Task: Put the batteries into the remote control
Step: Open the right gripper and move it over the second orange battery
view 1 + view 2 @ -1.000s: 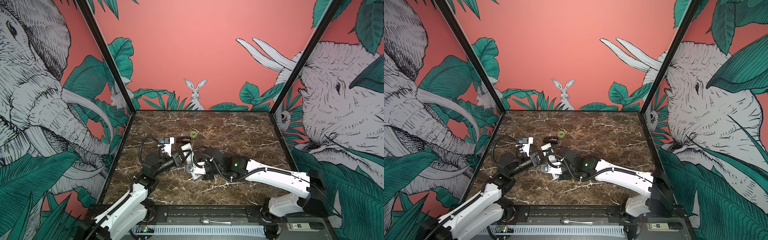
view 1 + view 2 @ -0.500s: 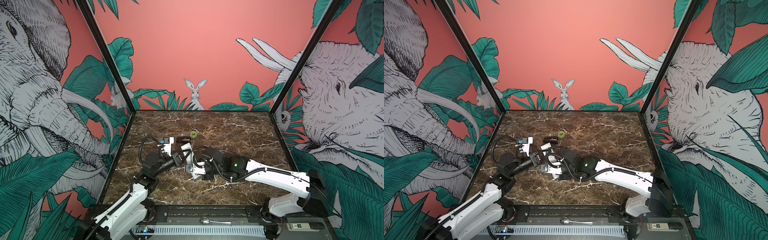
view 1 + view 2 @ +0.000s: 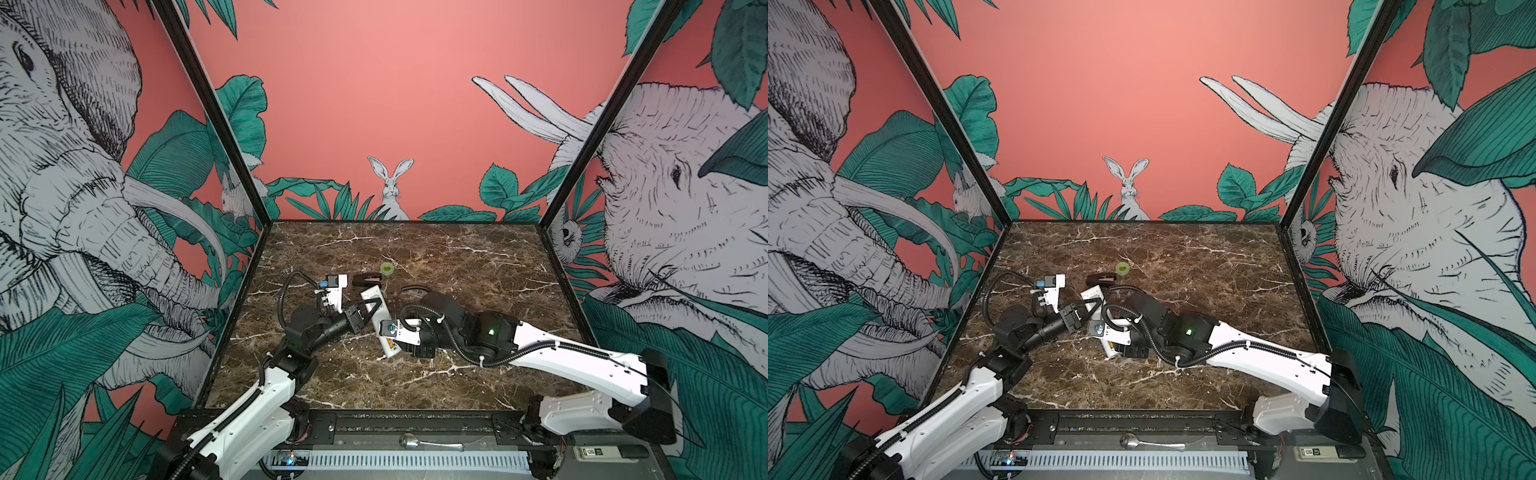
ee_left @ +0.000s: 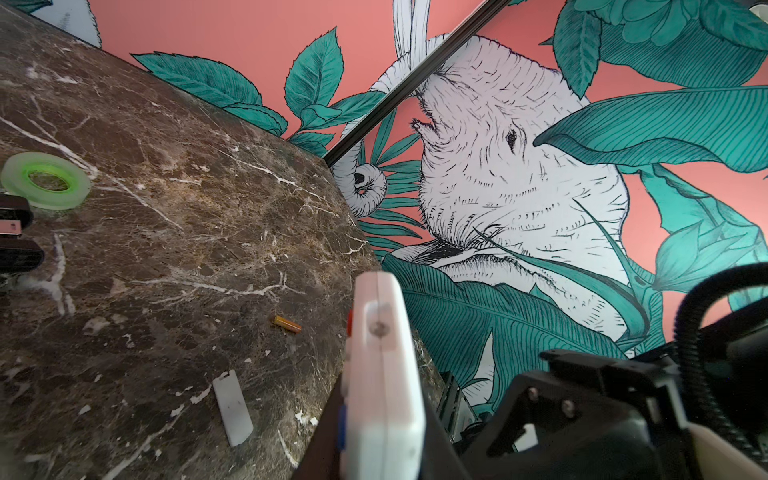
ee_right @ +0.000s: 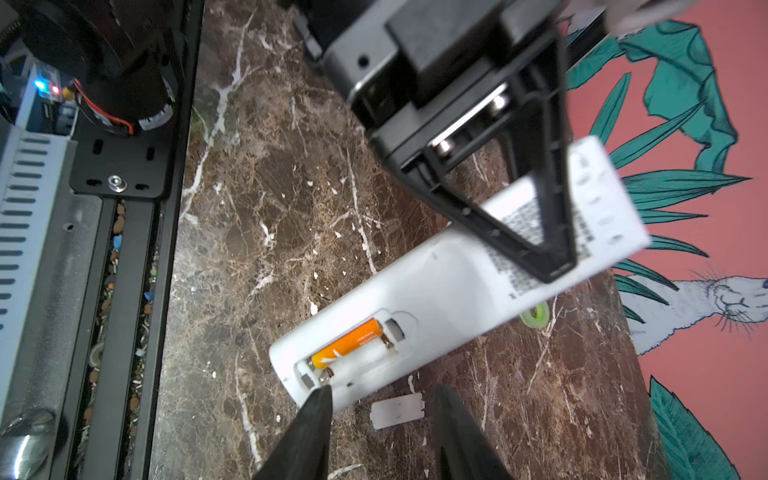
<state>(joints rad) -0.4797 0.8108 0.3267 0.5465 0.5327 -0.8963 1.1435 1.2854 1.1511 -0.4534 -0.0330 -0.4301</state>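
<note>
Remote control [image 5: 436, 299] amid loose cover [image 4: 232, 413], stray battery [image 4: 286, 324], tape roll [image 4: 45, 185], black wedge [image 3: 365, 279].

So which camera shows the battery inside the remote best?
Right wrist view: the orange battery sits plainly in the remote's open compartment. Both top views show a sliver; the left wrist view hides it.

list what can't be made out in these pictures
- remote control label print: right wrist view, blurred and crossed by the left gripper.
- loose battery: shows in the left wrist view only; both top views, too small or behind arms.
- right gripper tips: both top views, hidden under its wrist.
</note>
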